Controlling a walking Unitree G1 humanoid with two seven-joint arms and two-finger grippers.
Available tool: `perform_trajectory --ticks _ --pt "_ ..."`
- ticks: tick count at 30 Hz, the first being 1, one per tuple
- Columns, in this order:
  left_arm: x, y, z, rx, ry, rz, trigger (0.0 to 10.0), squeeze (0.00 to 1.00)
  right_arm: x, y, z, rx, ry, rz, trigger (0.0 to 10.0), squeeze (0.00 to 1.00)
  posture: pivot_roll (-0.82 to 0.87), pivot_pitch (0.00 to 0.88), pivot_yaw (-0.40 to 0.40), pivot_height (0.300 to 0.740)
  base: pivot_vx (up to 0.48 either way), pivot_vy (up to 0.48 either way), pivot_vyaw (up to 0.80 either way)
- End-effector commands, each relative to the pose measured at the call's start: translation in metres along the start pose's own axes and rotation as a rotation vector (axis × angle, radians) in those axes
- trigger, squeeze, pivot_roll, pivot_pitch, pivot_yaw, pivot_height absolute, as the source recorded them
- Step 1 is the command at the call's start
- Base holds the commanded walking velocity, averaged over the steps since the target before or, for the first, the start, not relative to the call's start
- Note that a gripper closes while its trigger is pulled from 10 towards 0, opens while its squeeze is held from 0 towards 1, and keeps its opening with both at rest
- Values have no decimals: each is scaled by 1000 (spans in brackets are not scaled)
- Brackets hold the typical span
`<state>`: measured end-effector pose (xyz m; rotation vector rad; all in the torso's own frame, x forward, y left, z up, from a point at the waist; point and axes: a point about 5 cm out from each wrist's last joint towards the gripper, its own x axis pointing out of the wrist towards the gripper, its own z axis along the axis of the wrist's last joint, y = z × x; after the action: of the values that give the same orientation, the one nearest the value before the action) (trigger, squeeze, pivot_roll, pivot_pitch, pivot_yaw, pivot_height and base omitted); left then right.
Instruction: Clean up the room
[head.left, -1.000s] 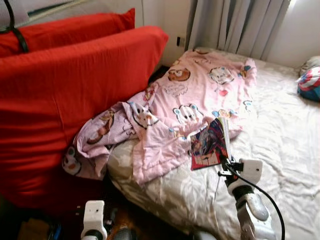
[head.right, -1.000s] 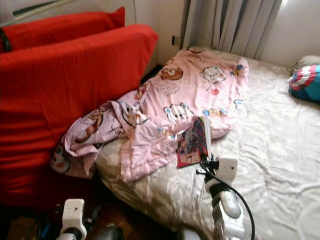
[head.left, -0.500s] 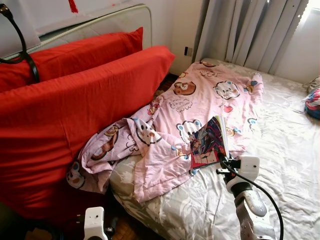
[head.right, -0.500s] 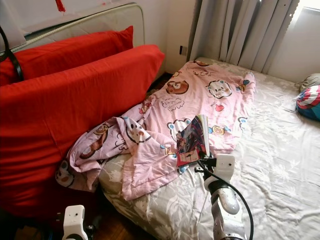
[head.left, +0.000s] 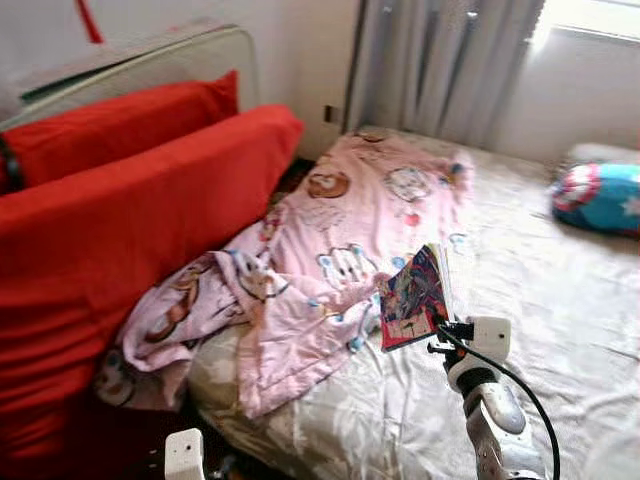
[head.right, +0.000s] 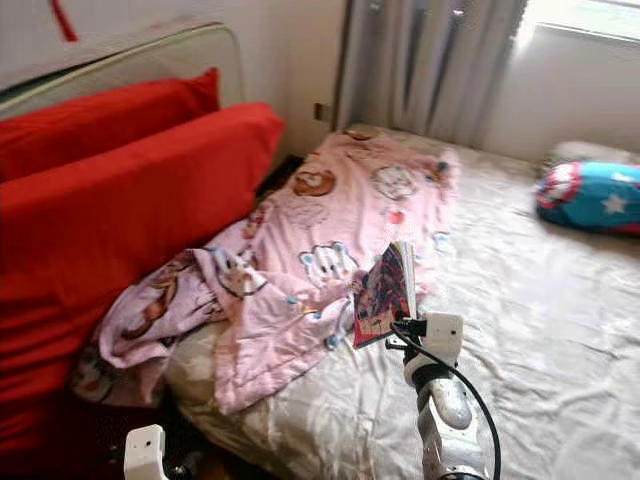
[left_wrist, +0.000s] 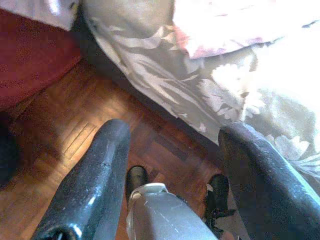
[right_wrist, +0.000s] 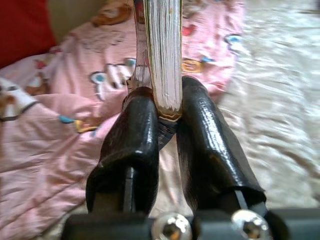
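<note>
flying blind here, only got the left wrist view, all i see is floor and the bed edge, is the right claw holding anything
Observer: Yes, the right claw is shut on a comic book, gripped by its edge and held upright above the bed.
Operator: what's under it
Observer: The edge of a pink cartoon blanket, which spills off the bed's near corner.
Operator: anything else up there
Observer: A blue and red cushion lies at the bed's far right.

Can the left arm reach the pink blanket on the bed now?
Probably yes: the left claw hangs open and free above the floor beside the bed, and the pink blanket drapes over that near edge, nothing between.
</note>
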<state>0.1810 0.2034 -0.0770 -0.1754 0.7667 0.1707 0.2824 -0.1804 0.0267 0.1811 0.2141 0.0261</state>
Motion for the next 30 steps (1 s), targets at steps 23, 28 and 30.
perform_trajectory --ticks 23,28,30 --pt "-3 7 -9 16 39 26 10000 0 4 4 3 3 -16 -12 10000 0 8 0 -62 740 0 -114 -730" --pt "-4 8 -10 17 43 29 10000 0 3 4 3 4 -15 -14 10000 0 7 0 -62 740 0 0 -731" --pt "-4 8 -11 19 46 31 10000 0 3 4 3 5 -14 -14 10000 0 7 0 -62 740 0 0 -731"
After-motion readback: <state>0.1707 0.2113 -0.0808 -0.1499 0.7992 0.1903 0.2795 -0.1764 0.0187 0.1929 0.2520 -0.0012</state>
